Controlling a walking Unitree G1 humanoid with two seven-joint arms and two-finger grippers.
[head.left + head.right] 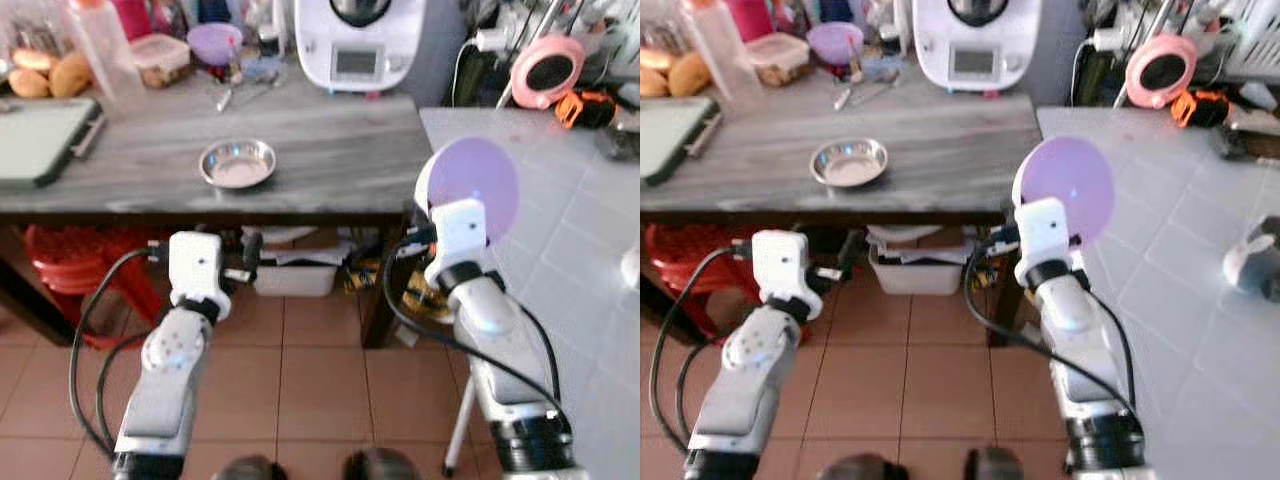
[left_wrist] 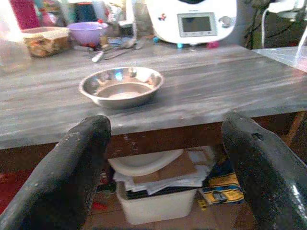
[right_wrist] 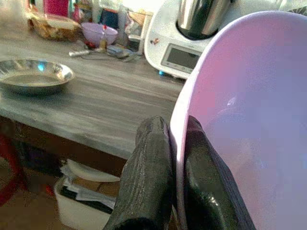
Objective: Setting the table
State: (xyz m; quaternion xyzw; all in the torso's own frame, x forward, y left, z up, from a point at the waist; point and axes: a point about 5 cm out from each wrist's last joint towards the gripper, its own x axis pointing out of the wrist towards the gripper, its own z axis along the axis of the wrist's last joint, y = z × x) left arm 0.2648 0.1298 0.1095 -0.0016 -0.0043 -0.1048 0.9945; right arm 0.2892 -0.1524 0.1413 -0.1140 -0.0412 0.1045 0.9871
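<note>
The right tool [image 3: 175,158] is clamped on the rim of a purple bowl [image 1: 468,188], holding it on edge just off the surface's [image 1: 330,165] corner. The left tool [image 2: 165,158] hangs open short of the front edge, a steel bowl [image 1: 237,163] on the surface beyond it.

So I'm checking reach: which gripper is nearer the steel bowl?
Left. The left gripper hangs open just short of the table edge in front of the steel bowl; the right gripper, clamping a purple bowl, is off beyond the table's right corner.
</note>
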